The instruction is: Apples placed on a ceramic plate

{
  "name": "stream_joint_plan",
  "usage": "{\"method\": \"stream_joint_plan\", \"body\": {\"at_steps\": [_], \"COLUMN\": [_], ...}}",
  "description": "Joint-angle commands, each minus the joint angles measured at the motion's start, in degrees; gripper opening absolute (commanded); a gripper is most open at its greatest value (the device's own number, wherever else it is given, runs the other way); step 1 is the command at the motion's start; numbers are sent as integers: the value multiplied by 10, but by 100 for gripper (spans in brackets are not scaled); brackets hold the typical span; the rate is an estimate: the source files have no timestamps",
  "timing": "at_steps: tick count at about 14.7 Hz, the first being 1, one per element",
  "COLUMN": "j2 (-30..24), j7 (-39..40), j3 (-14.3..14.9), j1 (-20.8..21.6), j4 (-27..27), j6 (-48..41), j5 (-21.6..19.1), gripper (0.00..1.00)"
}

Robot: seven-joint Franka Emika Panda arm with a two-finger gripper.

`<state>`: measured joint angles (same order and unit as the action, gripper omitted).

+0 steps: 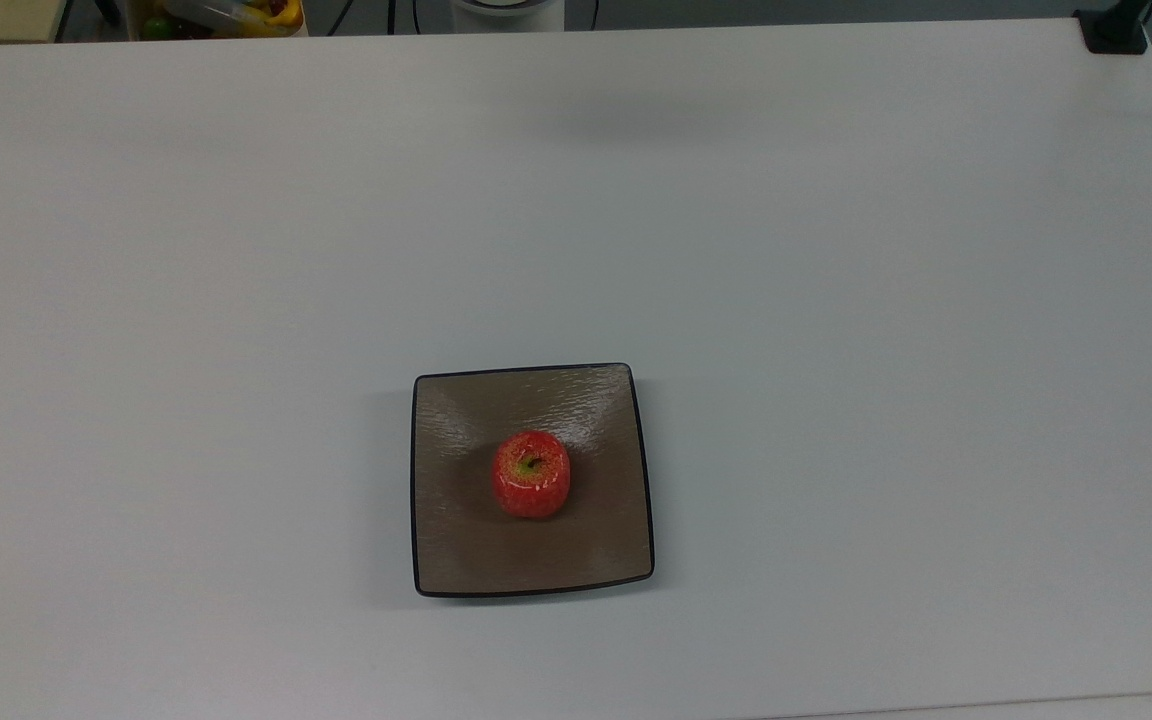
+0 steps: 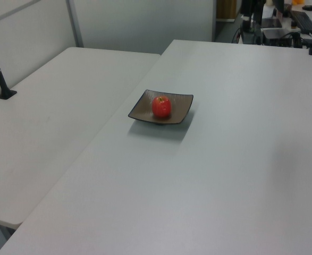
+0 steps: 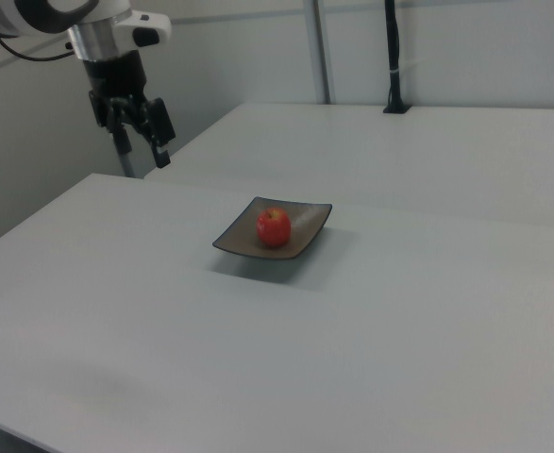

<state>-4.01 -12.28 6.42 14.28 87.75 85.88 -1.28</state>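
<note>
The right view shows the gripper (image 3: 142,151) empty, fingers spread, high over the table (image 1: 836,300); well below it the apple (image 1: 531,474) sits mid-plate (image 1: 466,560).

Red apple (image 1: 531,475) with yellow-green top, rippled tan-brown plate (image 1: 466,550) rimmed black, white table (image 1: 836,300), black tool (image 3: 142,144)

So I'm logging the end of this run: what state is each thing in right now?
apple: upright, stem up, resting near the middle of the plate, free of the gripper.
plate: flat on the table, holding the apple.
gripper: open, holding nothing, raised above the table, well away from the plate toward the right view's left.
</note>
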Motion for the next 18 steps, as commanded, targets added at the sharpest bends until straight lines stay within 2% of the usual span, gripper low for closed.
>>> {"method": "stream_joint_plan", "body": {"at_steps": [1, 7, 12, 18], "j2": [-28, 0, 10, 11], "j7": [-8, 46, 141, 148], "j3": [-6, -51, -52, -52], "j1": [-14, -65, -76, -73], "j4": [52, 57, 59, 64], "j6": [5, 103, 147, 143], "j5": [-13, -19, -18, -18], "gripper": [100, 100, 100, 100]}}
